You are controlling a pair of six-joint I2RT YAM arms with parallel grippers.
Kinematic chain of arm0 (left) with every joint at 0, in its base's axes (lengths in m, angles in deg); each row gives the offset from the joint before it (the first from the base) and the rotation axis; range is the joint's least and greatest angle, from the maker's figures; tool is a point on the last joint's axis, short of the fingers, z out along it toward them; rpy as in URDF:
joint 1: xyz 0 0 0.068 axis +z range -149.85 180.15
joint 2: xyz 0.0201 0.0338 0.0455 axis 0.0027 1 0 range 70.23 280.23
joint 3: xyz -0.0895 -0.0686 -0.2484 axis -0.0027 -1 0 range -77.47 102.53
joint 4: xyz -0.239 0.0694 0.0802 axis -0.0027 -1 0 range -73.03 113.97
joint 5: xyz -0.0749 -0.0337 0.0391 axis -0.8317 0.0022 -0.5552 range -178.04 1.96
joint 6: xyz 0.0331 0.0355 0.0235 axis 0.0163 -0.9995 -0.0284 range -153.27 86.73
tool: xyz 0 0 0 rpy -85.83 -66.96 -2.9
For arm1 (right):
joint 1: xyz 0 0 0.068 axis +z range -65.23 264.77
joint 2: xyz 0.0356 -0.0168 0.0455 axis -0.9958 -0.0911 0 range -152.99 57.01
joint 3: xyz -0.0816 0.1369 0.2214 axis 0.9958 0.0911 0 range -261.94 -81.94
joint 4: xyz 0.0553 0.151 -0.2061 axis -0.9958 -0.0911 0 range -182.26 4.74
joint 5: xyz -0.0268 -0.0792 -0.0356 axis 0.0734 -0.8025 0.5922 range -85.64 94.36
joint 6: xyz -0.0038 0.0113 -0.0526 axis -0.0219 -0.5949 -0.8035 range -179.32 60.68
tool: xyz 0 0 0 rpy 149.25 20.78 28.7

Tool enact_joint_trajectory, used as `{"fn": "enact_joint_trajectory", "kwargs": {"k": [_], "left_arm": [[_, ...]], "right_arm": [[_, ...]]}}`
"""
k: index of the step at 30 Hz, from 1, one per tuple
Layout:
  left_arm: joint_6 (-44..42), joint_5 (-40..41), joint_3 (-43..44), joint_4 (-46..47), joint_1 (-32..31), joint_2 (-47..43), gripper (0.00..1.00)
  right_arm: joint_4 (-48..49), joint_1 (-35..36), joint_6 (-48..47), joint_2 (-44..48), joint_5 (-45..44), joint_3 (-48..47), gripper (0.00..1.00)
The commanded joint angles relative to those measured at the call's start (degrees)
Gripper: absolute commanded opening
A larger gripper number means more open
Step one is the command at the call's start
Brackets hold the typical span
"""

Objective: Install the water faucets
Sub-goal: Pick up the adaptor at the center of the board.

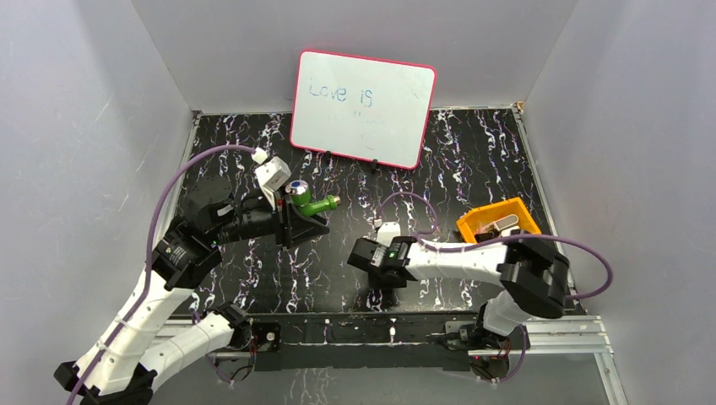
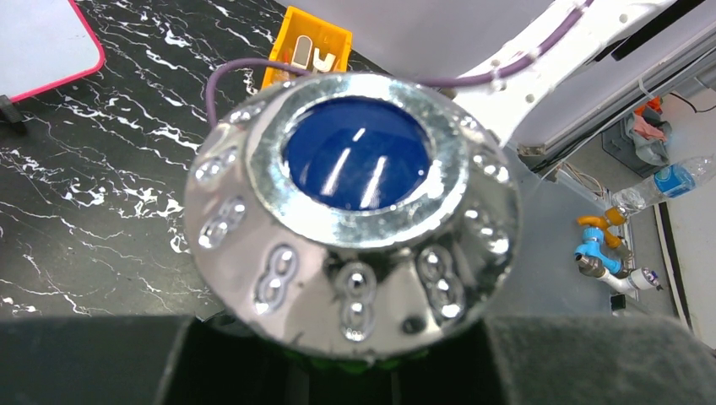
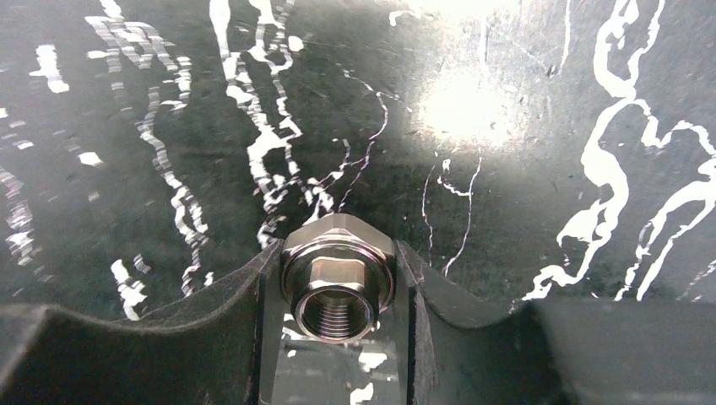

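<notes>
On my left, the left gripper [image 1: 299, 219] is clamped down tight on the green tap [image 1: 316, 205], gripping it low on the body and holding it up off the black marbled table [image 1: 473, 160]. The tap's round knob [image 2: 355, 211] faces upward; it fills the left wrist view, a blue centre ringed by dimpled silver, with the dark fingers [image 2: 93, 359] either side below it. From overhead, the green body runs out to the right of the grip and ends in a small brassy tip.

Behind, propped at the back of the table, is a pink-edged whiteboard [image 1: 363, 108] with "Love is" on it.

Further right, the right gripper [image 1: 365, 253] sits low at the centre of the table, well apart from the tap. My right wrist view shows a silver metal fitting [image 3: 338, 283], hex-shaped with a threaded bore, between the fingers [image 3: 211, 337]; the jaws are partly closed, their faces against its two sides. Whether it is off the table I cannot tell.

At the far right stands an orange tray [image 1: 485, 211] holding metal pieces
</notes>
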Motion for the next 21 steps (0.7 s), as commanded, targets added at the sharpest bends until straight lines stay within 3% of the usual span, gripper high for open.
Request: {"fn": "enact_joint_trajectory", "kwargs": {"k": [1, 8, 16, 21], "left_arm": [[0.3, -0.9, 0.6, 0.8, -0.2, 0.6, 0.00], [1.0, -0.9, 1.7, 0.8, -0.2, 2.9, 0.00], [3.8, -1.0, 1.7, 3.4, -0.2, 3.4, 0.00], [5.1, -2.8, 2.1, 5.3, -0.2, 4.2, 0.00]], "right_arm": [[4.7, 0.1, -7.7, 11.4, -4.0, -1.9, 0.19], [24.6, 0.1, -23.2, 28.7, -6.7, 7.7, 0.00], [36.5, 0.1, -35.5, 43.7, 0.2, 11.5, 0.00], [41.9, 0.1, -41.8, 48.2, 5.7, 12.1, 0.00]]}}
